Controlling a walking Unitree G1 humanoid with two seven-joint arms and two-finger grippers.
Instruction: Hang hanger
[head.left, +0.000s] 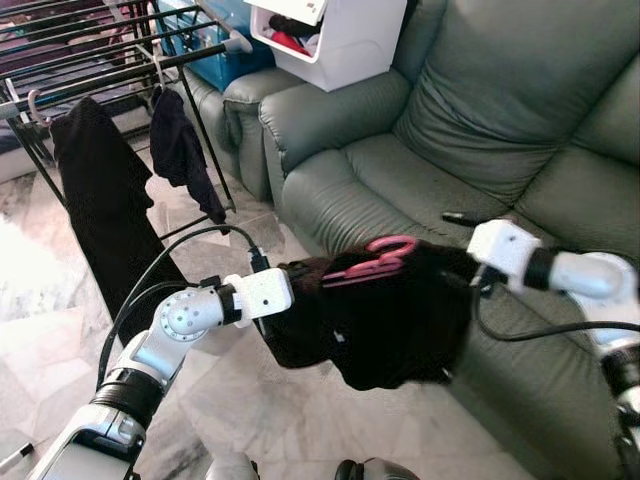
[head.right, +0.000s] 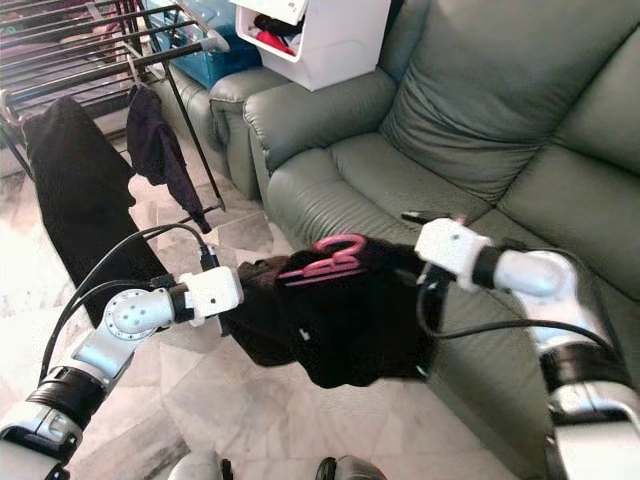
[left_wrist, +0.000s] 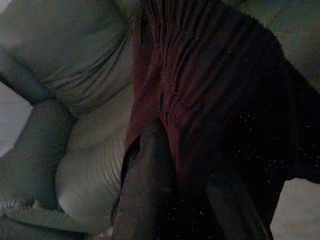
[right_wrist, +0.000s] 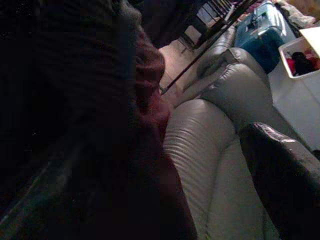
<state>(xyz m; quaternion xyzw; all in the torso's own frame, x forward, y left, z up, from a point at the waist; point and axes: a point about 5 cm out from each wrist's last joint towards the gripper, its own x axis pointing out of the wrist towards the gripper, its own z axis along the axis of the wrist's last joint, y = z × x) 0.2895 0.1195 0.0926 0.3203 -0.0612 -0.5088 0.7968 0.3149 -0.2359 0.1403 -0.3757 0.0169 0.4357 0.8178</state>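
Dark garment (head.left: 400, 320) on pink hanger (head.left: 372, 262) — between both pincers, over sofa (head.left: 450, 150).

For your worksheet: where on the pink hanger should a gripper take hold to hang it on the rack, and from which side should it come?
Probably grip the pink hanger at the neck below its hook, coming from above: the hook lies exposed on top of the dark garment, while its shoulders are buried in cloth. That would leave the hook free for the drying rack.

- Left arm (head.left: 165, 340): silver shell, round screwed joint disc, black ribbed band, white wrist block.
- Black cables (head.left: 150, 270) loop above that disc.
- Right arm (head.left: 590, 280): silver, white wrist block.
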